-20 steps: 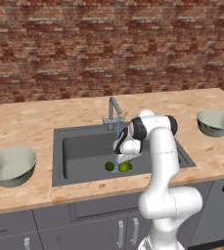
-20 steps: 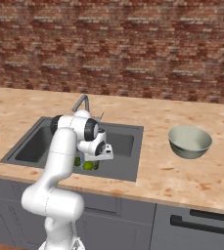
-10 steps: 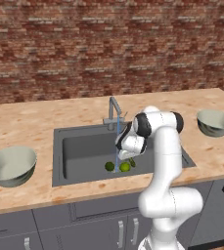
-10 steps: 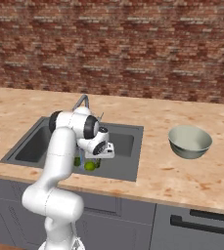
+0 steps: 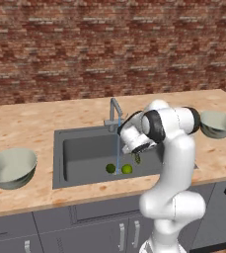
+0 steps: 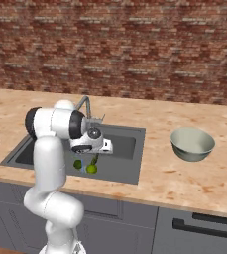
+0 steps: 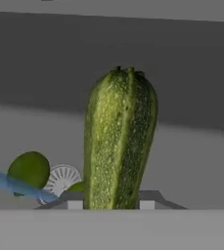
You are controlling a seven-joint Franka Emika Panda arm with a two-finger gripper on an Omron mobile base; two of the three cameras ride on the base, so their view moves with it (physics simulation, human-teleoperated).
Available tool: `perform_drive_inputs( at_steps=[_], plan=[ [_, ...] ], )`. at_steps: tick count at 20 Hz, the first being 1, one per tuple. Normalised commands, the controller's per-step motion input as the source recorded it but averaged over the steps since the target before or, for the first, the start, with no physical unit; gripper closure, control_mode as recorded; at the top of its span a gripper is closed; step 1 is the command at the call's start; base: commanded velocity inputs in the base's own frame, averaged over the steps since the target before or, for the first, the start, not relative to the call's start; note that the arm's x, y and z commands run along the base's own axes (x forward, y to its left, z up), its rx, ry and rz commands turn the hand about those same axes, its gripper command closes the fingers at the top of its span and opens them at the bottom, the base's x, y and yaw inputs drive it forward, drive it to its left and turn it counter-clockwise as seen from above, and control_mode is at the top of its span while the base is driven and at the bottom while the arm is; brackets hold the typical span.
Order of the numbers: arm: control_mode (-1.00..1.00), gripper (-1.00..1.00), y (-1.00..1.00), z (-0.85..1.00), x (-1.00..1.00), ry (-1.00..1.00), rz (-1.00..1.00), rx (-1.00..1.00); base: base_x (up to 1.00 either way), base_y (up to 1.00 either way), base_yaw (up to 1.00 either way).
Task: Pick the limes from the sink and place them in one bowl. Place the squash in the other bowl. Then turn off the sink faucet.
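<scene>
**Squash caught in the claw, up off the sink floor**

Claw (image 7: 111, 204) clenched on the squash (image 7: 118, 141), one grey tip on each side of its lower end. Sticks straight out past the tips, long way in line with the claw. In the left base view, hangs as a small dark green bit (image 5: 137, 158) under the claw (image 5: 136, 150), over the sink (image 5: 80, 148). Same in the right base view, squash (image 6: 93, 159) hanging point down.

Down below, two limes (image 5: 127, 169) close together on the sink floor, near the round drain (image 7: 62, 178). One lime (image 7: 29, 169) off to the side of the squash, low and well apart from it. Thin blue water falling from the tap (image 5: 114, 111), so not turned off yet.

Two bowls on the counter. One bowl (image 5: 217, 123) just past the arm on the right side, near. Other bowl (image 5: 11, 168) far off on the left side of the sink. Probably next: up and out of the sink, then over to a bowl. Right one looks nearer. Long thing, so likely best tipped and laid down flat inside.
</scene>
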Motion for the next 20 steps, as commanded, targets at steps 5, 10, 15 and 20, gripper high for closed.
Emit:
perform_drive_inputs(
  at_steps=[5, 10, 15, 20],
  plan=[
    [-1.00, 1.00, -0.42, 0.89, -0.60, -0.42, -0.12, 0.00, 0.00, 0.00, 0.00],
    [-1.00, 1.00, -0.63, 0.84, -0.38, -0.33, -0.07, 0.04, 0.00, 0.00, 0.00],
    [-1.00, 1.00, -0.50, 0.86, -0.38, -0.15, -0.11, 0.00, 0.00, 0.00, 0.00],
    [-1.00, 1.00, -0.30, 0.93, -0.07, -0.02, -0.14, 0.00, 0.00, 0.00, 0.00]
  ],
)
